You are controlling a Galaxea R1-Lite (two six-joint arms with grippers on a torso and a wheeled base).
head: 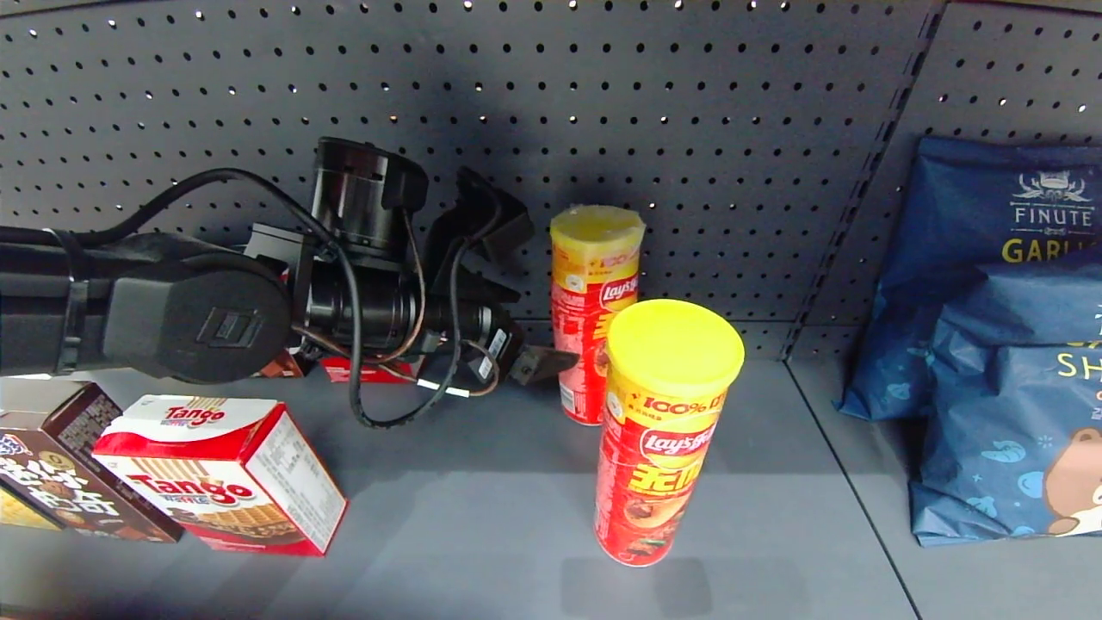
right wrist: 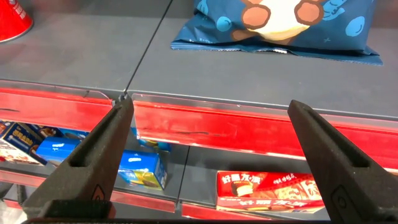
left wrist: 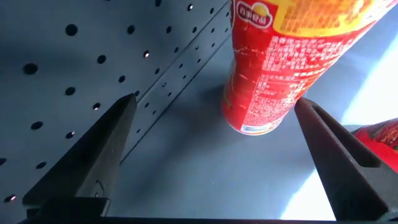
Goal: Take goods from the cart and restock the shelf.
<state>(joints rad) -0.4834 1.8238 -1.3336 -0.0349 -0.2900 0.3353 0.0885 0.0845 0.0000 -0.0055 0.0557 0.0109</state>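
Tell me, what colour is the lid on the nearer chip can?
The lid is bright yellow; the head view shows it best.

Wide open, the right hand hung with both dark fingers spread before the grey shelf and its red front strip. A blue snack bag with a bear on it stood upright on that shelf, and a red can stood well apart from it. Beneath, on the lower level, blue boxes sat near a red box.
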